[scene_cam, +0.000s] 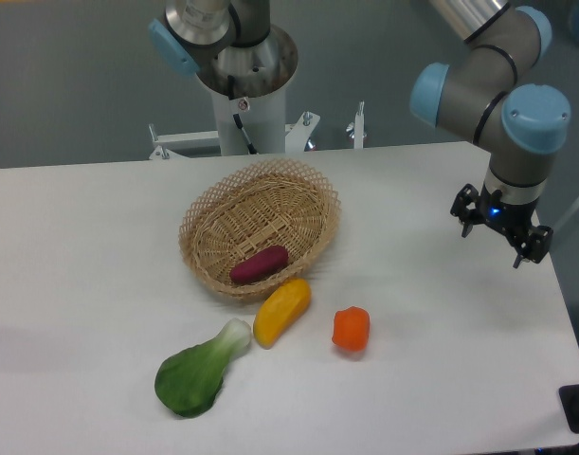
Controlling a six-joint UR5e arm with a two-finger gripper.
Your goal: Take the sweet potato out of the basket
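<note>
Robotics lab bench with grey backdrop

A blue-jointed silver robot arm stands over a plain white table strewn with toy vegetables.

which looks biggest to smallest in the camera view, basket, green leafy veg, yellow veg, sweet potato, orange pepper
1. basket
2. green leafy vegetable
3. yellow vegetable
4. sweet potato, though it lies farther from the camera
5. orange pepper

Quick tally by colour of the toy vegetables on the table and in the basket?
Purple: 1, the sweet potato, lying in the basket
Yellow: 1, the yellow piece, outside the basket against its front rim
Orange: 1, the pepper, on the table
Green: 1, the leafy green, on the table
Total: 4
</note>
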